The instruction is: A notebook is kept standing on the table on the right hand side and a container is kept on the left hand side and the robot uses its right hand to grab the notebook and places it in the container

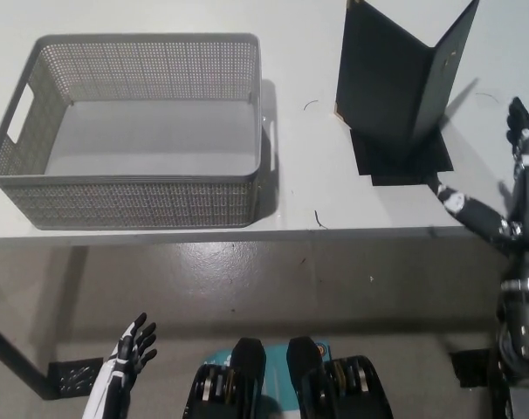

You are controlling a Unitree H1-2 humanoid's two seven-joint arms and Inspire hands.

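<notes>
Reach phase: we see the black right robot hand (509,205), fingers spread and empty, just right of the dark notebook (400,83) standing open on the white tabletop (291,52), which it must next close on before crossing to the grey perforated container (129,202); the white left robot hand (133,345) rests open below.

Grey perforated plastic, matt, on the container (133,188) — fine mesh walls, smooth rim and floor. Matt black covers on the notebook (395,83), stiff like card. Smooth pale matt top on the table (299,52). Glossy concrete-like finish on the floor (247,279) — faint reflections showing.
</notes>
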